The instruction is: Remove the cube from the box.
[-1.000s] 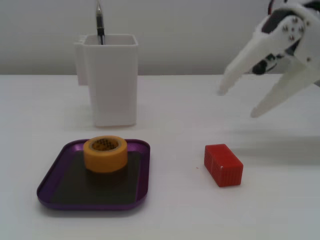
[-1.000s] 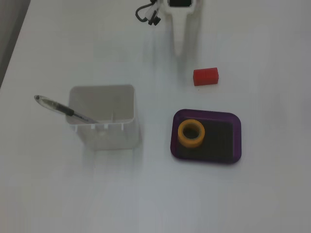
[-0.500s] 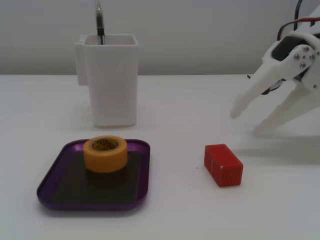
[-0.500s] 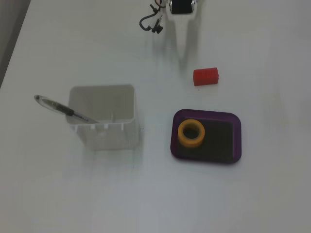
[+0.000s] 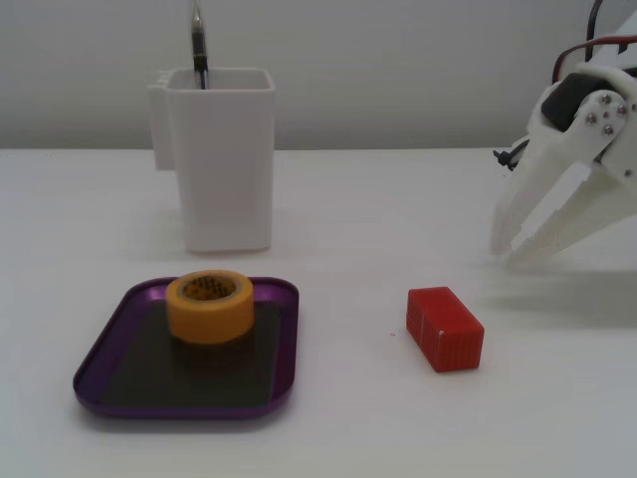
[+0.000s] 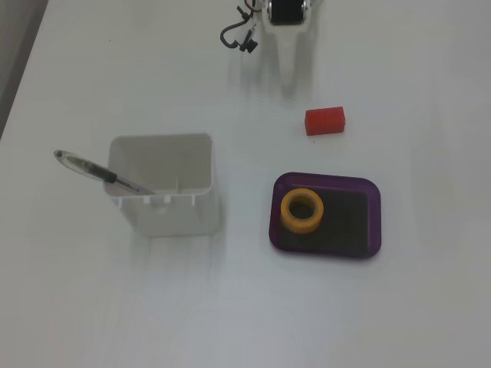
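The red cube (image 5: 445, 329) lies on the white table, outside the box and to its right in a fixed view; it also shows in the other fixed view (image 6: 325, 121), just above the box. The purple box (image 5: 100, 349) (image 6: 322, 181) holds only a yellow-orange tape roll (image 5: 210, 319) (image 6: 285, 211) on its dark floor. My white gripper (image 5: 508, 249) (image 6: 291, 83) hangs off the table at the far side of the cube, apart from it. Its fingers meet at the tips and hold nothing.
A tall white square container (image 5: 229, 169) (image 6: 176, 211) stands behind the box with a pen (image 5: 197, 40) (image 6: 84, 165) leaning in it. Dark cables (image 6: 238, 38) hang near the arm's base.
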You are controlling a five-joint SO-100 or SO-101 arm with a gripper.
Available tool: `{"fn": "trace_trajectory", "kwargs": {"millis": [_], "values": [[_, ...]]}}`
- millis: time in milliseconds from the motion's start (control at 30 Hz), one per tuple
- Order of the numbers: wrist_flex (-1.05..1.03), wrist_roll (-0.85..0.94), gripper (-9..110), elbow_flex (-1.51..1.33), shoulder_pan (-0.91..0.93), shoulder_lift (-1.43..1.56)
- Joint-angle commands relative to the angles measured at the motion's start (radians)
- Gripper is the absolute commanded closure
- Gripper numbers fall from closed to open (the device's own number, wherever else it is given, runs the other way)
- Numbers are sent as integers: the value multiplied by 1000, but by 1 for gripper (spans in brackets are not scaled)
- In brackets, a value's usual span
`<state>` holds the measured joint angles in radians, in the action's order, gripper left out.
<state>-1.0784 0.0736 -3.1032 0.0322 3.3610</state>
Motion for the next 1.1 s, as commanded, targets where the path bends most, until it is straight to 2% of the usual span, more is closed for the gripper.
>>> {"fn": "trace_trajectory", "kwargs": {"millis": [0,1067], "values": [[-25,-63,102,-15,-2,74],[-40,-15,102,-8,0,74]]}}
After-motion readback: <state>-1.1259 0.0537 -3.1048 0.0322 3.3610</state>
